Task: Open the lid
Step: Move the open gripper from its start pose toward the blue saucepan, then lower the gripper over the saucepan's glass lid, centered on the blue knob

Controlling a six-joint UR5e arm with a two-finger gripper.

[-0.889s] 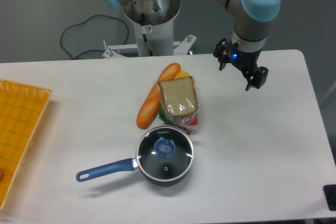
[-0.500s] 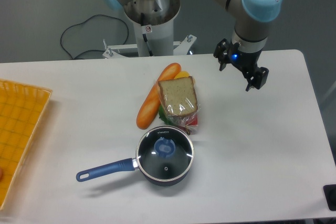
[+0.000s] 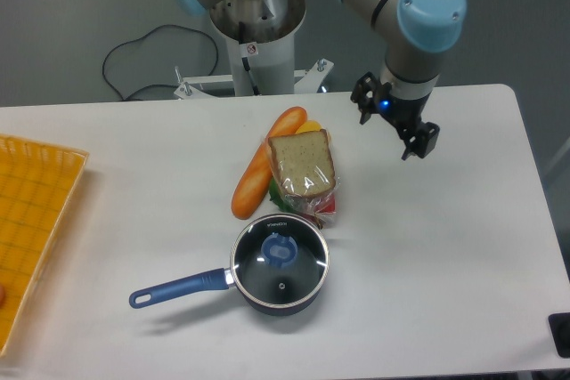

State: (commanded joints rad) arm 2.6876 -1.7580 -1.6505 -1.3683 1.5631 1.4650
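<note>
Tray: an orange mesh tray (image 3: 31,220) lies at the left edge of the table (image 3: 445,246), partly cut off by the frame.
Saucepan handle: a long blue handle (image 3: 176,287) points left and slightly toward the front edge.
Saucepan: the dark blue saucepan (image 3: 280,264) stands near the middle of the front edge, upright.
Lid: the lid (image 3: 280,260) sits flat and closed on the saucepan, its metal rim matching the pan's rim all round; the blue knob (image 3: 280,250) shows at its centre, nothing touching it.
Baguette: an orange-brown baguette (image 3: 264,171) lies slanted just behind the saucepan, its upper end toward the back edge.
Sandwich: a slice of bread in clear wrap (image 3: 303,166) leans against the baguette's right side, with bits of green, red and yellow packaging under and behind it; its lower edge is just beside the saucepan's far rim.
Robot base: a grey column (image 3: 258,33) with blue joint caps stands behind the back edge, a black cable beside it on the floor.
Gripper: the gripper (image 3: 394,122) hangs above the table's back right part, well apart from the lid and to the right of the sandwich; a blue light glows on it. It holds nothing. The fingers are spread fully open.
</note>
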